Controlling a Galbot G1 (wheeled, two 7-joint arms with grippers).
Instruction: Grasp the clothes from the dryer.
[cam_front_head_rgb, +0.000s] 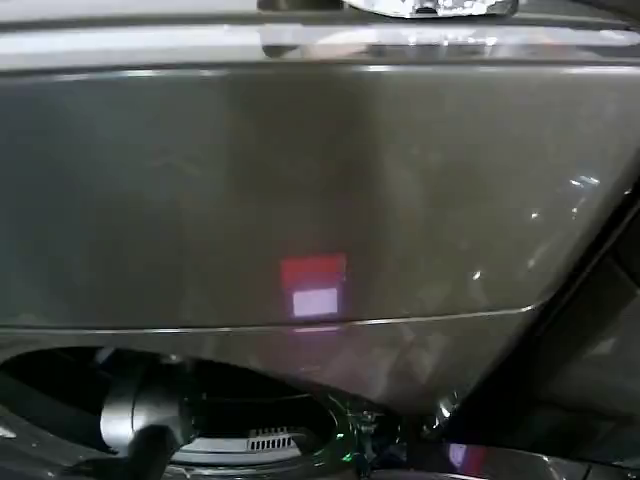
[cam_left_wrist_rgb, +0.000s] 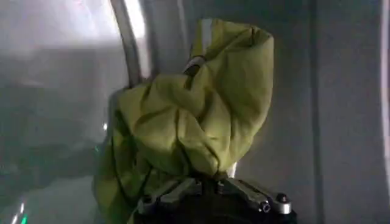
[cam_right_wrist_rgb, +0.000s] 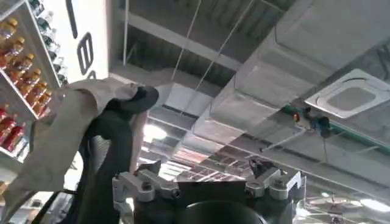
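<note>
The dryer (cam_front_head_rgb: 300, 180) has a dark bronze-grey front panel with a small red-pink light (cam_front_head_rgb: 313, 285). The rim of its round drum opening (cam_front_head_rgb: 250, 445) runs along the lower edge of the head view, and my left arm (cam_front_head_rgb: 140, 412) reaches into it. In the left wrist view the clothes (cam_left_wrist_rgb: 195, 115), a lime-green soft bundle, bulge up from my left gripper (cam_left_wrist_rgb: 209, 178), which is shut on the bundle's lower folds in front of the grey drum wall (cam_left_wrist_rgb: 341, 109). My right gripper (cam_right_wrist_rgb: 208, 178) points up at the ceiling, open, with nothing between its fingers.
A dark gap (cam_front_head_rgb: 590, 340) lies to the right of the dryer's panel. In the right wrist view there are ceiling ducts (cam_right_wrist_rgb: 292, 55), a shelf of bottles (cam_right_wrist_rgb: 21, 67) and a grey-clad arm part (cam_right_wrist_rgb: 91, 140) beside the gripper.
</note>
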